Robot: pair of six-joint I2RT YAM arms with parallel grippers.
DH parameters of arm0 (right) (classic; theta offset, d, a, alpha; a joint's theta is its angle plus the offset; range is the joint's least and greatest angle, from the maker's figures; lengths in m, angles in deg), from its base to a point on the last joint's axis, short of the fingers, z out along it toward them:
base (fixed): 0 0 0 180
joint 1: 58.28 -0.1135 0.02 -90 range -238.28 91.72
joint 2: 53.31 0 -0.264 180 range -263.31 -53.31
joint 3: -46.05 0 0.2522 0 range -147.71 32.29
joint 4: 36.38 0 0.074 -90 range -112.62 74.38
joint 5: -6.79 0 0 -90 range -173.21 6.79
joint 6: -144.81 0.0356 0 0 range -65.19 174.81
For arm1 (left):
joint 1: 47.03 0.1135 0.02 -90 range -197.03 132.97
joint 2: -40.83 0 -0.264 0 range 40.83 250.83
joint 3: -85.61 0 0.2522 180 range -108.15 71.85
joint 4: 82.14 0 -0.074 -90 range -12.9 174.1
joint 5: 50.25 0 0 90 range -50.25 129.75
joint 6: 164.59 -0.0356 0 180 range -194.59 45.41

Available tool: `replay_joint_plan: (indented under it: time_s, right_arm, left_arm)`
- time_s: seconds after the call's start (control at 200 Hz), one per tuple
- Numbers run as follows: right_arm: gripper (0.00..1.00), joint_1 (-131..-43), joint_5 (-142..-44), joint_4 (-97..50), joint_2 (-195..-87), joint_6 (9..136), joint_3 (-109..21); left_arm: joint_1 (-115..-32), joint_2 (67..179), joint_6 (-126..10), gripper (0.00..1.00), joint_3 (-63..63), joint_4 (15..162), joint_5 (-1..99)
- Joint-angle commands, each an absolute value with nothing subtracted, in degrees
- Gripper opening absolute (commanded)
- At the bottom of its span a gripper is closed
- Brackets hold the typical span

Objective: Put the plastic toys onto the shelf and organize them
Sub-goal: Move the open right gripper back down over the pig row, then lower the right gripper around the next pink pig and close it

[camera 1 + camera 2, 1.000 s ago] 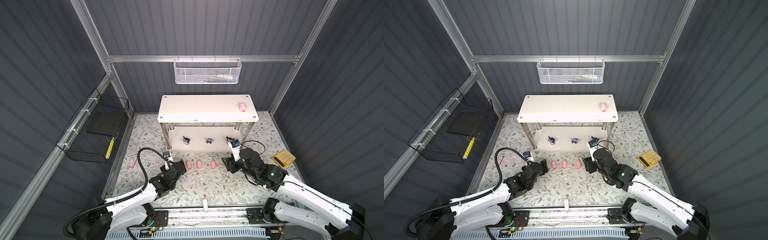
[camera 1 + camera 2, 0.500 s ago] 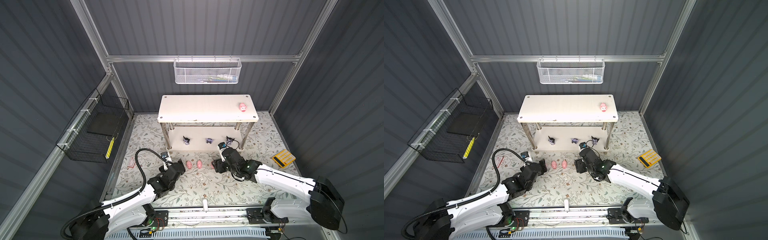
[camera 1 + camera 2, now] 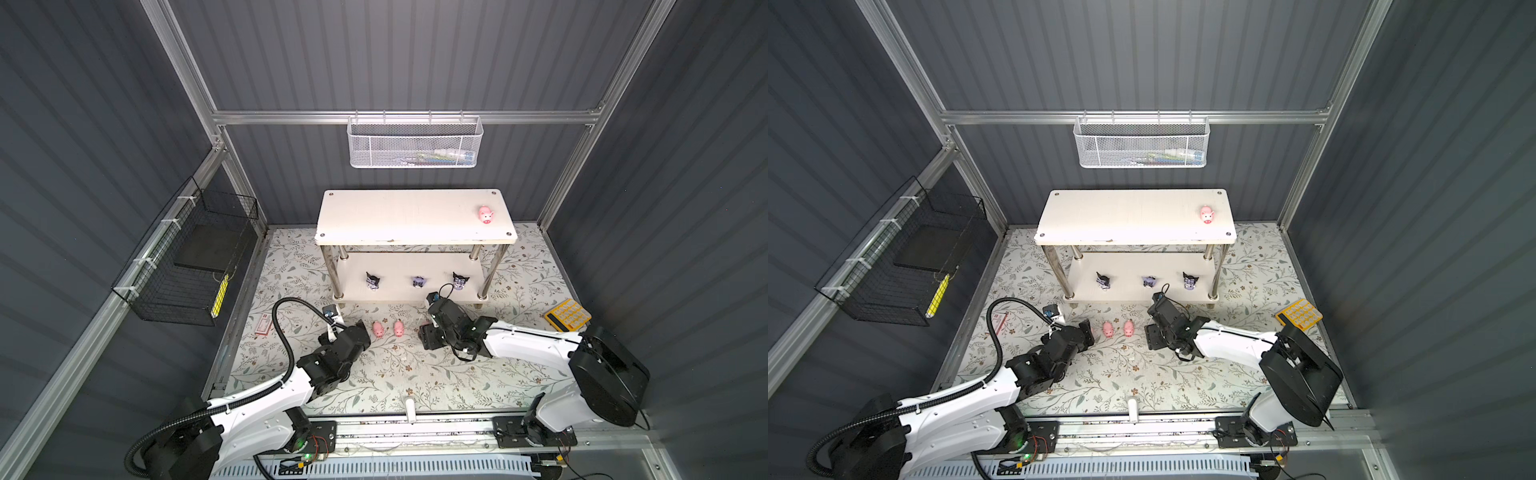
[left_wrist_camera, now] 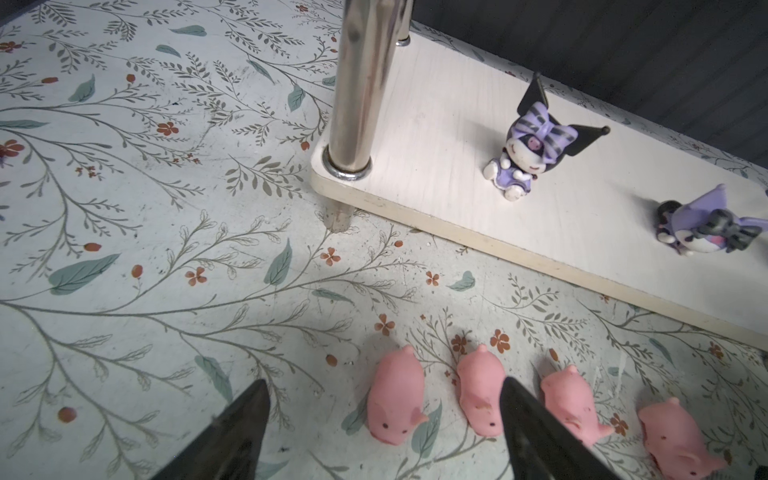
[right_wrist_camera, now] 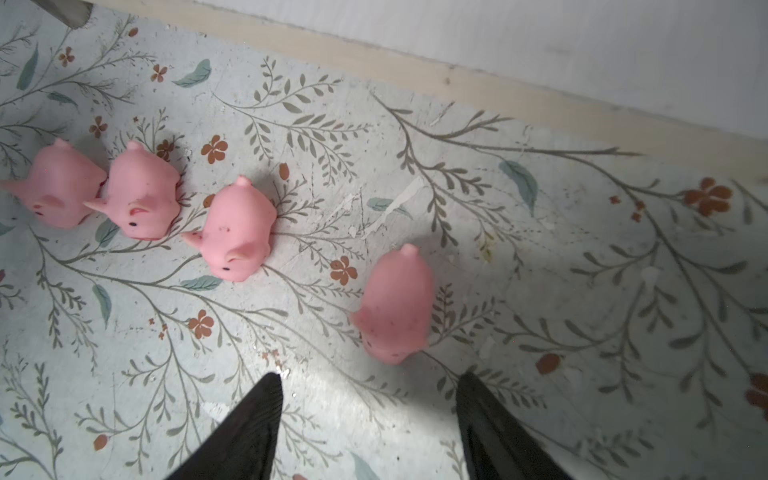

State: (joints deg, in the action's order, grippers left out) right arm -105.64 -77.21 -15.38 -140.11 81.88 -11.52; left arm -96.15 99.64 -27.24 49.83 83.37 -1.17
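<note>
The right arm has swung over from the shelf leg to the row of pigs on the mat. The right gripper is spread apart. The nearest pig sits just past its tips, and they do not touch it. The left gripper is spread wide too, low by the other end of the row, holding nothing.

Four pigs are on the mat. One more pig is up on the shelf, on the top board. Three purple toys are on the low board.

The pigs look tiny, light and a bit squishy, so one could slip or roll. I would pinch its fat middle from both sides. The next pig is close, and the low board's edge is just behind. The top board has lots of room.
</note>
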Motion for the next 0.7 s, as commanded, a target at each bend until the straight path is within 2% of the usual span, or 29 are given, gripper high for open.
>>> replay_joint_plan:
  time_s: [0.0, 0.51, 0.695]
  right_arm:
    - [0.68, -105.3, -77.0, -16.0, -141.7, 82.3, -13.6]
    - [0.66, -102.3, -79.9, -16.2, -147.5, 81.1, -16.5]
    - [0.62, -102.4, -80.4, -15.7, -148.8, 81.0, -17.4]
  left_arm:
    - [-95.8, 100.2, -26.3, 0.87, 50.2, 83.6, -1.8]
    - [-95.7, 100.4, -26.0, 0.87, 50.3, 83.6, -1.9]
    - [-95.7, 100.8, -25.8, 0.87, 50.5, 83.8, -1.9]
